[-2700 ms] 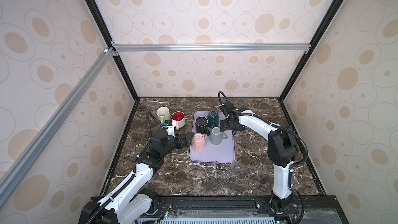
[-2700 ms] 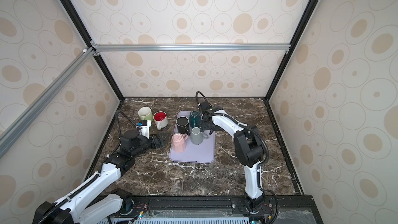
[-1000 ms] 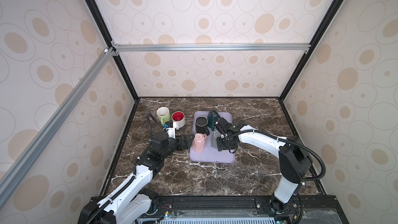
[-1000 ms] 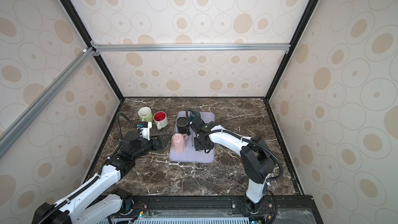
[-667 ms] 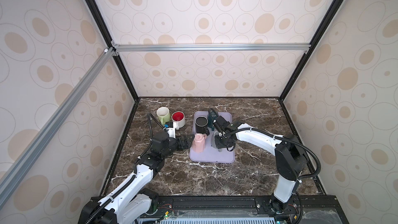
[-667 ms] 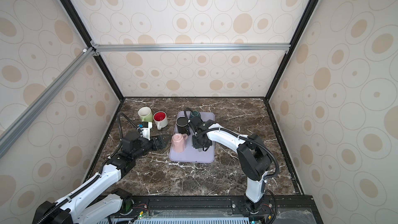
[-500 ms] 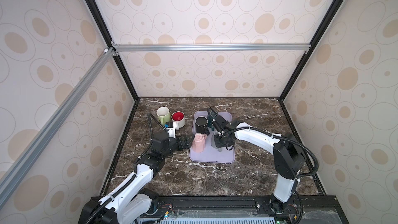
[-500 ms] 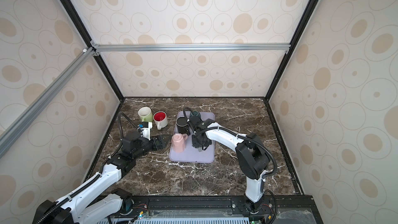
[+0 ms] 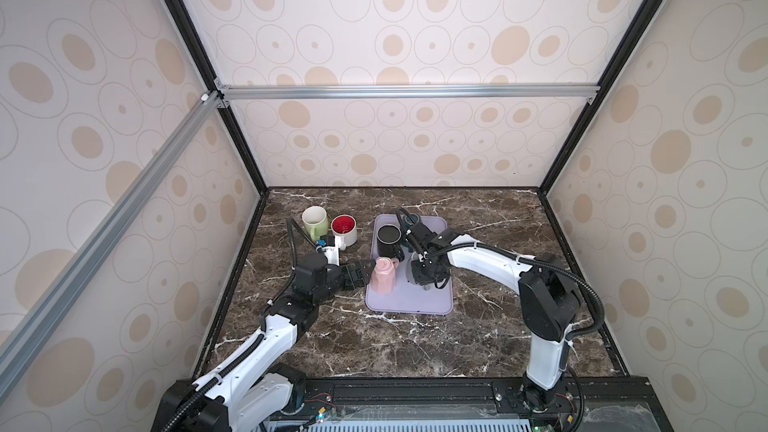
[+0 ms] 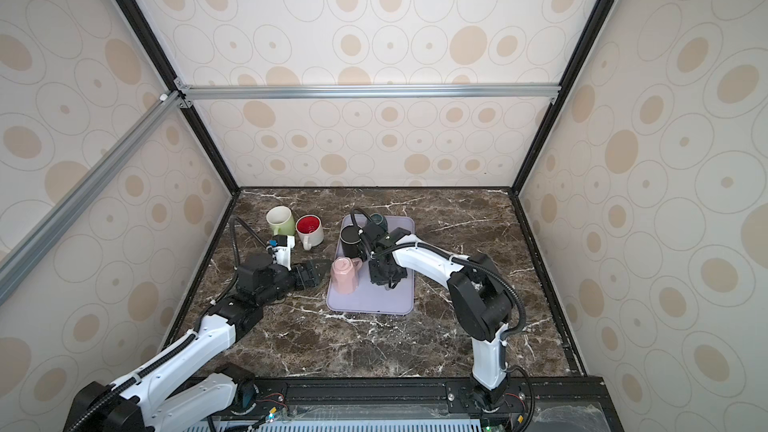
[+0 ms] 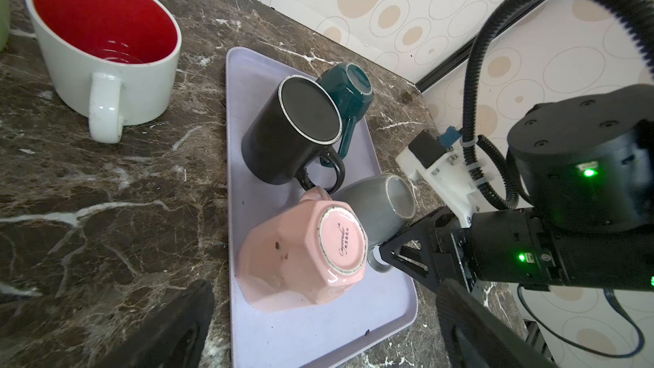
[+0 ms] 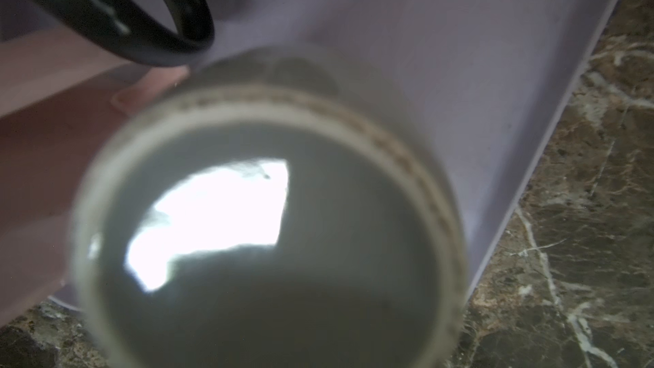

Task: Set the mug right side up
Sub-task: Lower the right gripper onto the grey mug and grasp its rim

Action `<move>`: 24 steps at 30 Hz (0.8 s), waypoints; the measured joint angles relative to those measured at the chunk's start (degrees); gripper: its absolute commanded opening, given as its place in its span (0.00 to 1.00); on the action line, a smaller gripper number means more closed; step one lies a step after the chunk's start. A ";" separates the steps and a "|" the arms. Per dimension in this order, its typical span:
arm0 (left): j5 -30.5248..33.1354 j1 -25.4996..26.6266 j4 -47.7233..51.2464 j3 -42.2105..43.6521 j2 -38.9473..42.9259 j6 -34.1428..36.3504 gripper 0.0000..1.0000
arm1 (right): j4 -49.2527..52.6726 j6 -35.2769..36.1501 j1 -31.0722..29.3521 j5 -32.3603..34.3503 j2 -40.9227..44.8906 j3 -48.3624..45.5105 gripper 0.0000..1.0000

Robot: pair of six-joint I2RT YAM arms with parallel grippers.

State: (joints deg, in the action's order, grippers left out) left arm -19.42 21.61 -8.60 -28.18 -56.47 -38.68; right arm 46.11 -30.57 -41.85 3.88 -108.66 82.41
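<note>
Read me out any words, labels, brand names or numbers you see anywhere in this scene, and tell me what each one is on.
Pink mug, on its upturned base: a cursive brand word that seems to begin with "C", with tiny characters beside it; too small to read for sure.
No other writing shows in any view.

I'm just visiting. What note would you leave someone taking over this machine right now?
Left gripper: open, beside the pink mug, holding nothing.
Right gripper: at the handle of the grey mug; grip not confirmed.
Tray holds pink mug, grey mug, black mug, teal mug, all upside down.
Green mug and red-lined mug stand upright on the table.
Left to do: turn the grey mug upright.
</note>
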 measured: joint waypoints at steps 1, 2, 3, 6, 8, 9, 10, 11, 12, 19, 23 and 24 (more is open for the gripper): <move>0.00 0.00 0.00 0.00 -0.02 -0.04 0.98 | 0.13 0.02 0.00 0.00 -0.02 0.09 0.25; 0.00 0.00 -0.04 0.00 -0.04 -0.09 0.98 | 0.24 0.04 0.00 0.02 -0.11 0.24 0.25; 0.00 0.00 -0.07 0.00 -0.07 -0.11 0.98 | 0.24 0.07 0.00 0.04 -0.22 0.35 0.24; 0.00 0.00 -0.28 0.00 -0.09 -0.13 0.98 | 0.44 0.35 0.00 0.04 -0.46 0.66 0.20; 0.00 0.00 -0.42 0.00 -0.11 -0.13 0.98 | 0.42 0.44 -0.04 0.04 -0.70 0.90 0.20; 0.00 0.00 -0.42 0.00 -0.13 -0.13 0.98 | 0.44 0.46 -0.04 0.07 -0.79 0.92 0.19; 0.00 0.00 -0.46 0.00 -0.13 -0.13 0.98 | 0.46 0.50 -0.07 0.07 -0.81 0.94 0.18; 0.00 0.00 -0.48 0.00 -0.13 -0.13 0.98 | 0.44 0.48 -0.09 0.07 -0.85 0.98 0.18; 0.00 0.00 -0.52 0.00 -0.13 -0.13 0.98 | 0.48 0.52 -0.09 0.15 -0.85 1.03 0.18; 0.02 0.00 -0.61 0.00 -0.13 -0.13 0.98 | 1.44 0.68 -0.11 0.92 -1.55 1.99 0.17; 0.02 0.00 -0.61 0.00 -0.13 -0.13 0.98 | 1.77 0.70 -0.11 1.27 -1.70 2.23 0.16; 0.02 0.00 -0.63 0.00 -0.13 -0.13 0.98 | 1.77 0.70 -0.11 1.33 -1.70 2.23 0.16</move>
State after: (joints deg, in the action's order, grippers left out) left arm -19.40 21.61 -9.23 -28.18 -56.60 -38.81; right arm 47.88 -29.87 -41.95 5.21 -110.37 84.64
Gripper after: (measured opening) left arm 0.982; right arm 0.168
